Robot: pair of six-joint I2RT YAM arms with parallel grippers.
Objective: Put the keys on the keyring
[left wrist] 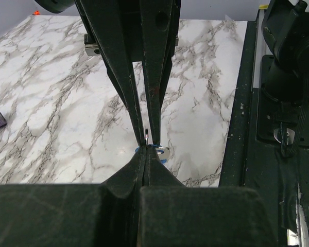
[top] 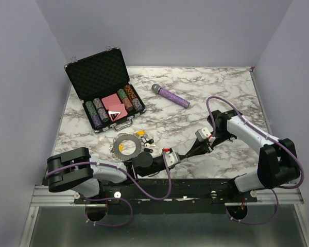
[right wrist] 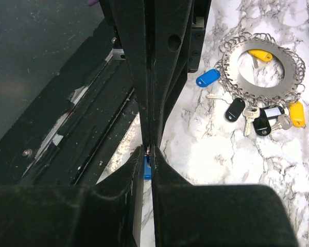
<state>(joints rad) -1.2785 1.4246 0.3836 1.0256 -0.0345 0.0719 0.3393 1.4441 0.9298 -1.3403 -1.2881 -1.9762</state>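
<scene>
1. Left gripper (left wrist: 146,154) has its fingers pressed together on the blue-capped key (left wrist: 157,150). The key's blue edge and metal blade poke out at the tips. The right gripper (right wrist: 148,152) meets it tip to tip, jaws a slit apart with the blue cap in the slit. Whether they press on it I cannot tell.
2. The marble-patterned table (top: 232,98) is closed in by grey walls on the left, far and right sides. A black rail (right wrist: 67,103) runs along its near edge, just beside the spot where the grippers meet. Bare marble lies between the microphone and the right arm, and between the keyring and the grippers.
3. The poker-chip case (top: 100,77) stands open in the far-left corner, near the left wall and just beyond the keyring.
4. The purple microphone (top: 171,96) lies toward the far side, well apart from both grippers.
5. The keyring (right wrist: 262,87) is a flat silvery-grey disc with a wide round hole, its rim hung all round with small wire loops. It lies flat on the marble at the front left, apart from the grippers.
6. The keys (right wrist: 262,121) cluster at the ring's rim with blue, black, black-and-white and yellow caps and bare metal blades. Another yellow cap lies inside the hole.
</scene>
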